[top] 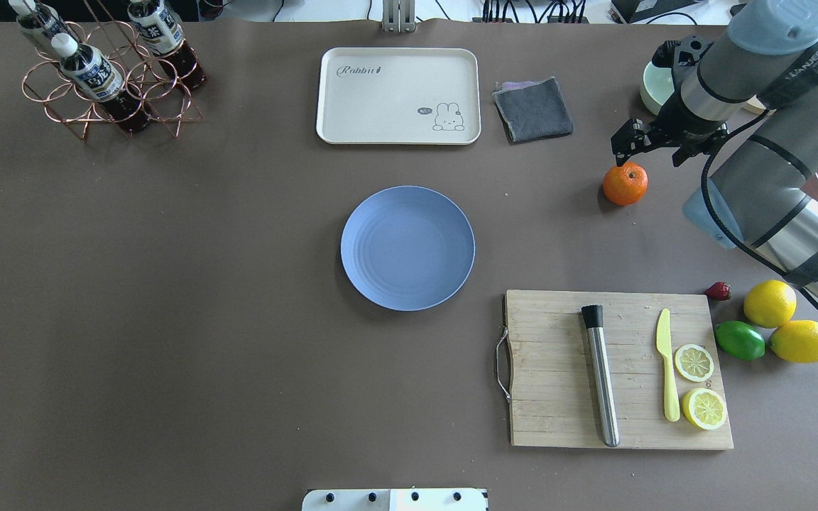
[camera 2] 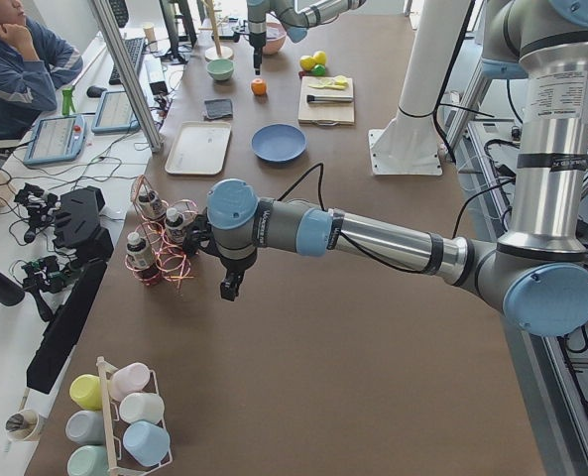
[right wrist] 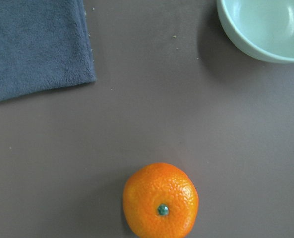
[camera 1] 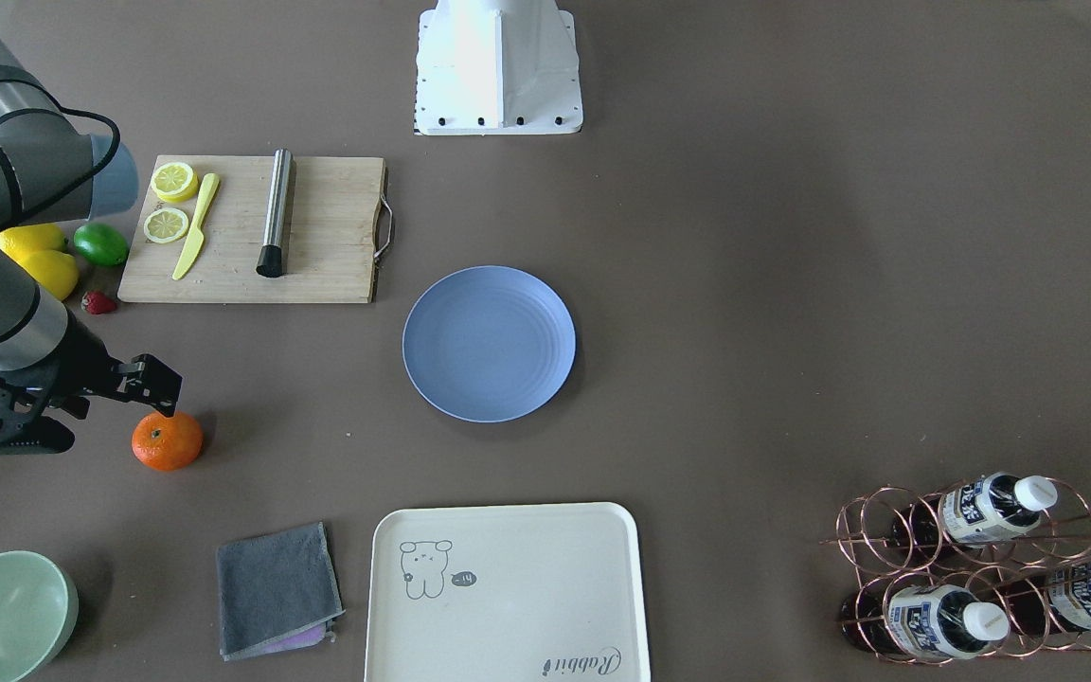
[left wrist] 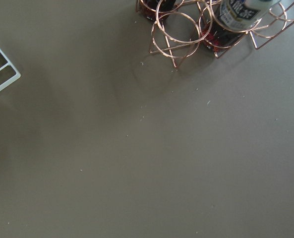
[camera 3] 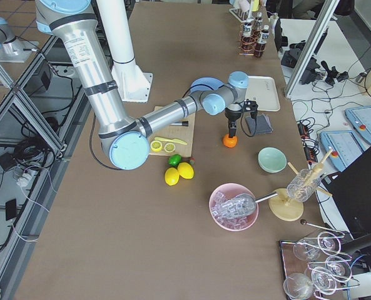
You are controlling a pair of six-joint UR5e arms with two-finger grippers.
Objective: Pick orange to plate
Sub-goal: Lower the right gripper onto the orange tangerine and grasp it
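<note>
Broad brown table (camera 1: 792, 237) in a cluttered lab.
The plate (camera 1: 489, 343) lies well away from the right gripper (camera 1: 159, 390); the orange (camera 1: 167, 440) sits on the table just beneath it. It is open; whether the left gripper (camera 2: 230, 288) is open cannot be told.

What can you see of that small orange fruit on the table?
The orange is a small, round, bright-orange fruit with dimpled peel and a tiny dark-green stem dot facing up. It looks whole and sits on the brown table, apart from the grey cloth, the pale green bowl and the blue plate. The right gripper hangs open just above it, not gripping it.
</note>
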